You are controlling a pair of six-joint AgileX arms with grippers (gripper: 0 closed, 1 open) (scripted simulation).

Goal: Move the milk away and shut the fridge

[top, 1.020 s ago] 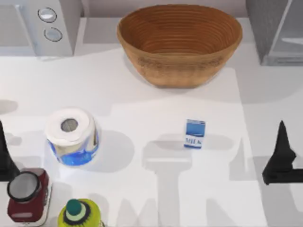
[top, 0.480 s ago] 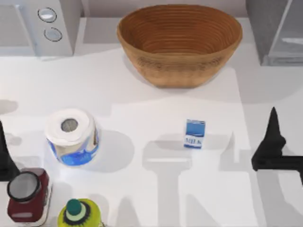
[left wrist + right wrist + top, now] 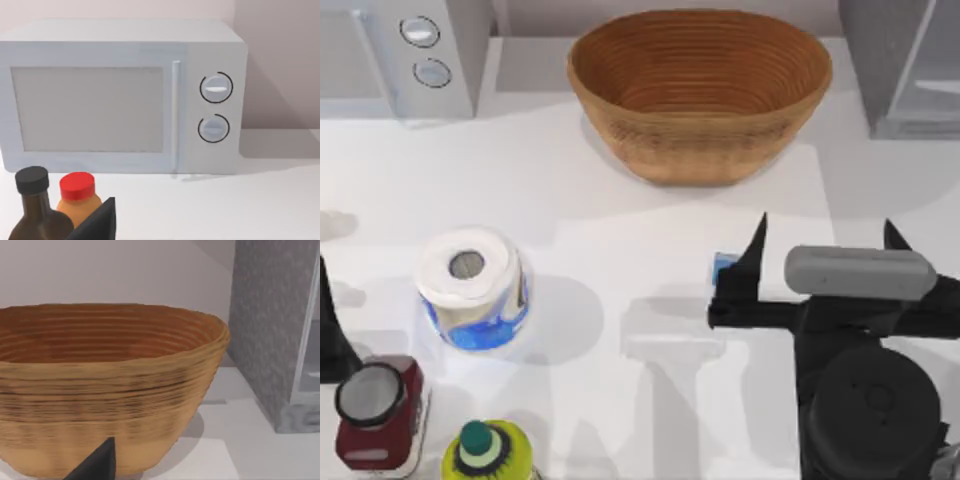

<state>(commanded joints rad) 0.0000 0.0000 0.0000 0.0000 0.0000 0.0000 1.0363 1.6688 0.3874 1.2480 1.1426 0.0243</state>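
one real risk: right tool (image 3: 820, 250) spread wide, hanging right over the milk (image 3: 723, 268) mid-counter (image 3: 620, 200), could clip and topple it. fridge (image 3: 900, 60) at back right, door open. left tool (image 3: 330, 330) parked, can't tell its grip.

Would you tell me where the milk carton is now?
In the top view, the milk stands right of centre, in front of the basket, partly hidden behind the right gripper.
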